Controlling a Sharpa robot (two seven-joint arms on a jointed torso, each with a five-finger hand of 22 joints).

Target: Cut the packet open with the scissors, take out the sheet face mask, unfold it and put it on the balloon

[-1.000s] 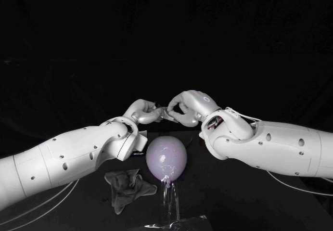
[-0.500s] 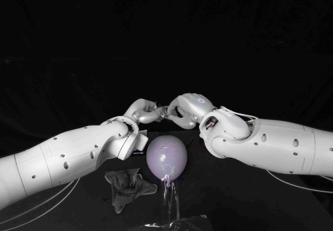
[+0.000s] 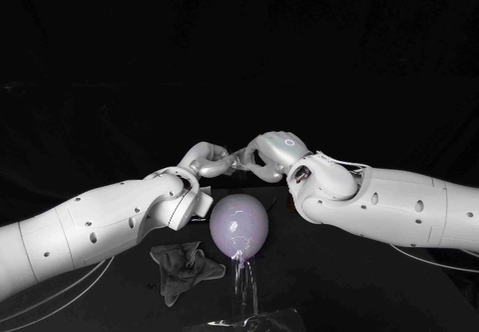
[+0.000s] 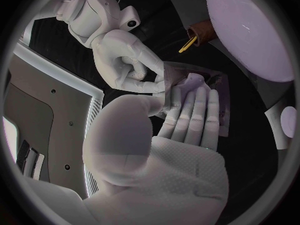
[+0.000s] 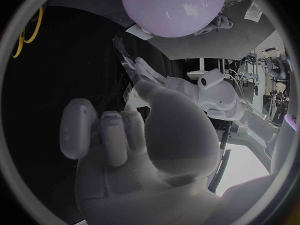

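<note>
Behind the pale purple balloon (image 3: 241,226), my left hand (image 3: 210,160) and right hand (image 3: 269,155) meet over the table. A translucent packet (image 4: 215,85) lies between them. My left hand (image 4: 187,117) holds it against its flat fingers with the thumb. My right hand (image 4: 128,67) pinches the packet's edge. In the right wrist view the packet (image 5: 125,55) shows as clear film past my right hand (image 5: 125,135), with the balloon (image 5: 172,7) beyond. The yellow-handled scissors (image 4: 186,45) stand in a brown holder near the balloon (image 4: 250,30).
The balloon stands on a clear stand (image 3: 244,287) near the table's front. A crumpled grey cloth (image 3: 185,270) lies to its left. The scissors' yellow loops (image 5: 35,26) show at the rim of the right wrist view.
My right arm has shifted slightly to the left, bringing the right hand closer against the left hand. The balloon and cloth have not moved.
</note>
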